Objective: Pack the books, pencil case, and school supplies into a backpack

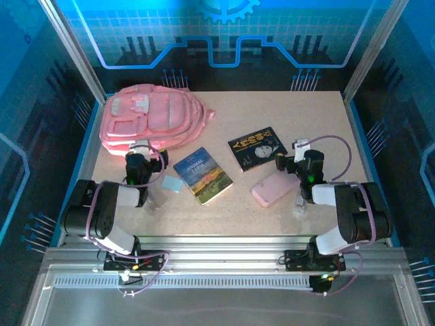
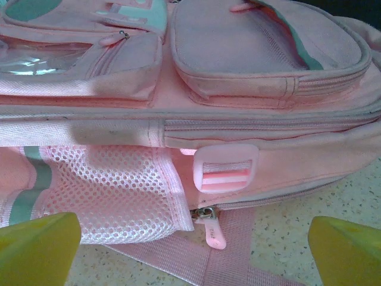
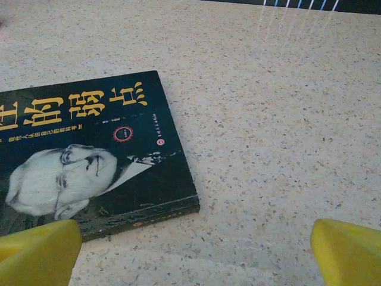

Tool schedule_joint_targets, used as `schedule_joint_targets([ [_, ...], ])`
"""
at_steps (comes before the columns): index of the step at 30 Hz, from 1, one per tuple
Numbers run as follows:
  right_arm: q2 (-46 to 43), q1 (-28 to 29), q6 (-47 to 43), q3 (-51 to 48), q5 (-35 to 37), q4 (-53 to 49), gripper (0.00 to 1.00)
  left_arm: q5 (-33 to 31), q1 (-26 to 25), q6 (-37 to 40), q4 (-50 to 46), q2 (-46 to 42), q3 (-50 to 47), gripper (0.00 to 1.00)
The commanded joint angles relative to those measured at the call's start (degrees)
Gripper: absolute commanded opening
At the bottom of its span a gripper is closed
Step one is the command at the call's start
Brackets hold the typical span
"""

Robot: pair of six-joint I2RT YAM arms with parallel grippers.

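Left claw [image 2: 193, 253] is spread and holds nothing, its tips facing the backpack's [image 2: 238, 119] near side, by the mesh pocket [image 2: 113, 190], buckle [image 2: 225, 170] and zip pull [image 2: 213, 233]. Right claw [image 3: 196, 253] is spread and bare too, at the black book's [image 3: 89, 155] right corner on the bench [image 3: 286, 119]. From above, the backpack lies far left. The blue book [image 1: 202, 174] sits mid-bench with the blue square [image 1: 172, 184] just left of it. The pencil case [image 1: 274, 189] lies near of the black book.

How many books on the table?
2: blue book at the centre of the table; black book right of it, further back. Any inside the backpack would be hidden.
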Motion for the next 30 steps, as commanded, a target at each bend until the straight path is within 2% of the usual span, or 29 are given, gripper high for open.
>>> schedule_joint_targets([
  [1,-0.02,0.25,-1.06,0.88,-0.58,1.63,1.00,1.00,-0.23,0.94,0.45,0.09,0.67,0.99],
  [21,-0.09,-0.03,-1.02,0.90,-1.17,1.66,1.00,1.38,-0.06,0.85,0.20,0.09,0.77,0.99],
  [26,-4.76,1.12,-1.31,6.71,1.94,-11.61,1.00,-1.13,-1.08,1.49,-2.55,-2.60,1.33,0.99],
  [30,-9.40,2.34,1.37,14.34,5.38,-25.21,1.00,-6.74,-2.94,1.66,-19.29,-10.24,7.24,0.99],
])
